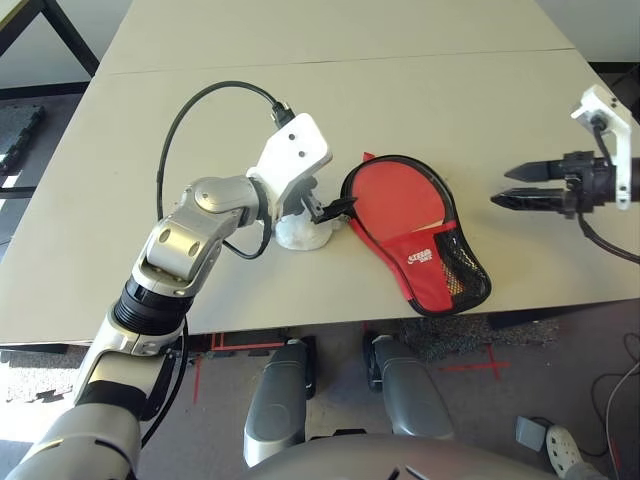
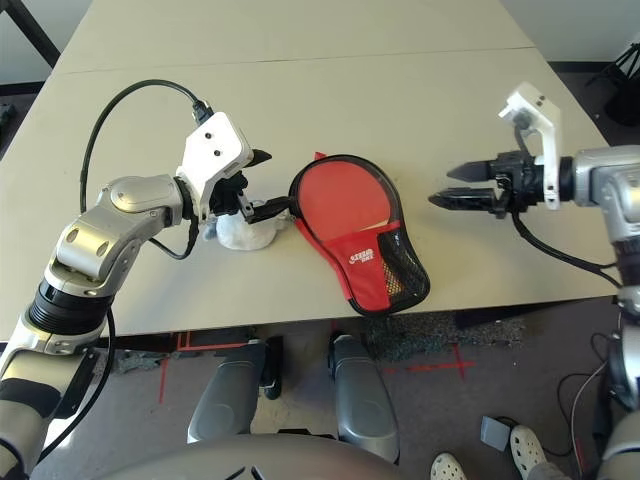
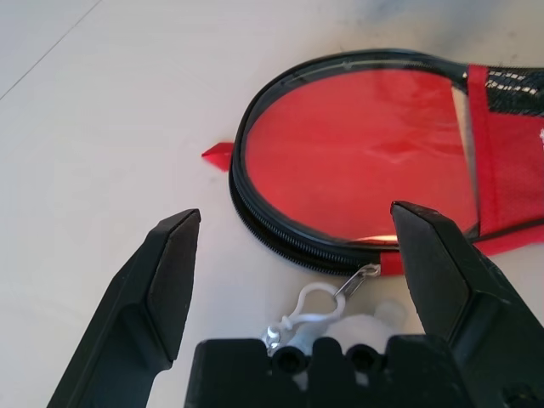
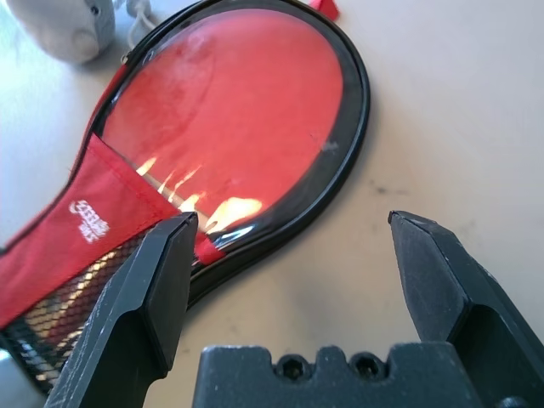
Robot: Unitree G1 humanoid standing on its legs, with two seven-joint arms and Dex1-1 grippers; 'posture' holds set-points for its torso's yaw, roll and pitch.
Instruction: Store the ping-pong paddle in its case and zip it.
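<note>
The red case (image 1: 420,255) lies flat near the table's front edge, black zipper edging round its head and the mesh pocket with white logo toward me. The paddle's red face (image 1: 395,195) shows inside under a glossy panel, with a sliver of pale handle (image 2: 384,213). The zipper pull (image 3: 361,276) sits at the case's left edge, joined by a white loop to the fluffy pompom (image 1: 305,233). My left gripper (image 2: 270,185) hangs open just over the pull and pompom, holding nothing. My right gripper (image 1: 500,187) is open and apart from the case, to its right.
A black cable (image 1: 215,95) loops from my left wrist over the table behind the arm. The table's front edge (image 1: 300,322) runs close below the case. Bare tabletop (image 1: 400,90) stretches behind the case.
</note>
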